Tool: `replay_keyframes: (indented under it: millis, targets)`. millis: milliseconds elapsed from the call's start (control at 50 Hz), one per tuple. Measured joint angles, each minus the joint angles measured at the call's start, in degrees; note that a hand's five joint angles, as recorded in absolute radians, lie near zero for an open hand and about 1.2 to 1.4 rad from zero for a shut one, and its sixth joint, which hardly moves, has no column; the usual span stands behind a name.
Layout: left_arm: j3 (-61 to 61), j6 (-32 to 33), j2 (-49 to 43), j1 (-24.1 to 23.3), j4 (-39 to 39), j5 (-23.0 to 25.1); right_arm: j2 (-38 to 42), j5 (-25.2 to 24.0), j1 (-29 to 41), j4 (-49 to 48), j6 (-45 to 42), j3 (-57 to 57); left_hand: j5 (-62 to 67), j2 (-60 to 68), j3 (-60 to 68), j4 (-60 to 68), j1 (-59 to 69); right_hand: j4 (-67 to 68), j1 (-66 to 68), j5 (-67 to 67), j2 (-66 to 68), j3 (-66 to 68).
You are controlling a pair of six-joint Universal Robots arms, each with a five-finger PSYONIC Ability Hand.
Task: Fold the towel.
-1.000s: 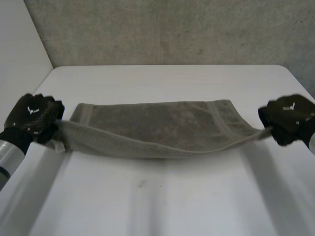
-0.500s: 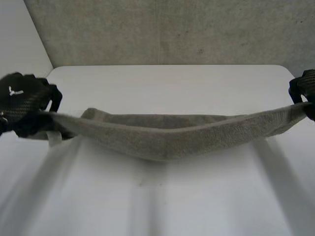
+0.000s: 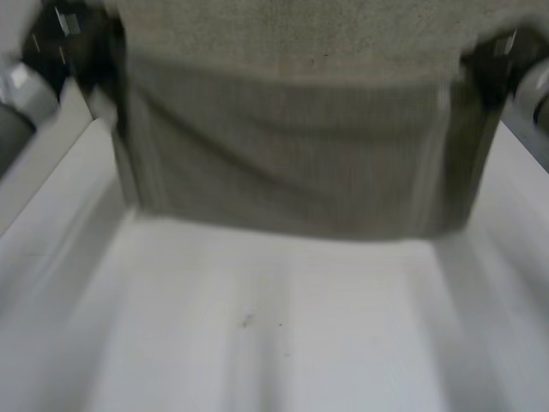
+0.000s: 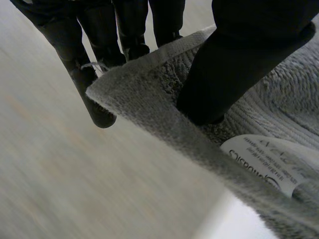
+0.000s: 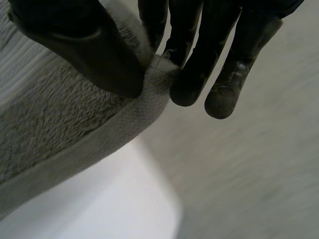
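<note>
- The towel (image 3: 292, 154) is held up and spread wide across the upper half of the head view. It hangs like a curtain between the two arms.
- The left robot hand (image 3: 67, 41) is at the upper left of that frame, at the towel's top corner on that side.
- The right robot hand (image 3: 496, 62) is at the upper right of the frame, at the other top corner.
- In the left wrist view the thumb presses on the towel's corner, with the fingers (image 4: 97, 102) behind the hem. The hand is clamped on the cloth.
- A white printed label (image 4: 269, 162) lies on the towel just beside that thumb.
- In the right wrist view the thumb and fingers pinch the hemmed corner between them.
- The towel's lower edge runs across the middle of the head view. It seems to hang clear of the white desk (image 3: 257, 360), though the blur there leaves this unsure.
- A small dark speck (image 3: 246, 322) marks the desk in the lower middle of the frame.
</note>
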Motion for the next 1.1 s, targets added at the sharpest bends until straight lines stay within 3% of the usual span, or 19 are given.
replay_keyframes:
  millis: [140,300,480,680,820,940,1100]
  targets:
    - [16.83,-13.04,2.64,-2.72,6.79,-10.79,-3.75,1.31,0.72,-12.03,13.48,-13.87,0.0,0.0,0.0,0.0,0.0,0.0,0.0,0.0,0.0,0.0]
    - [14.87,-19.09,3.63,-2.55,7.25,-14.24,-7.63,1.08,0.86,-12.09,15.82,-7.89,0.0,0.0,0.0,0.0,0.0,0.0,0.0,0.02,0.0,0.0]
    - [-9.62,-18.52,2.66,-0.54,8.34,-10.74,-7.68,-4.12,0.69,-7.87,10.82,12.13,0.0,0.0,0.0,0.0,0.0,0.0,0.0,0.02,0.0,0.0]
    - [-34.55,-12.28,-4.22,0.47,23.66,0.49,-3.08,-7.04,0.4,-12.25,1.9,38.54,0.0,0.0,0.01,0.01,0.0,0.0,0.0,0.02,0.0,0.0]
    - [-40.39,-4.79,-8.01,0.42,25.9,2.03,-2.49,-6.61,-0.05,-15.51,1.24,47.31,0.0,0.0,0.01,0.0,0.0,0.01,0.0,0.02,0.0,0.0]
    - [-42.28,-1.0,-8.32,0.5,25.25,1.69,-7.91,-6.9,-2.38,-17.03,2.17,52.72,0.0,-0.54,-0.52,-0.58,0.0,0.01,0.0,0.02,0.0,0.0]
    - [-42.25,-0.34,-8.03,2.0,24.98,1.0,-15.65,-7.68,-7.63,-22.51,5.45,58.87,-12.45,-15.42,-15.35,-15.38,-13.59,0.01,0.0,0.02,0.0,0.0]
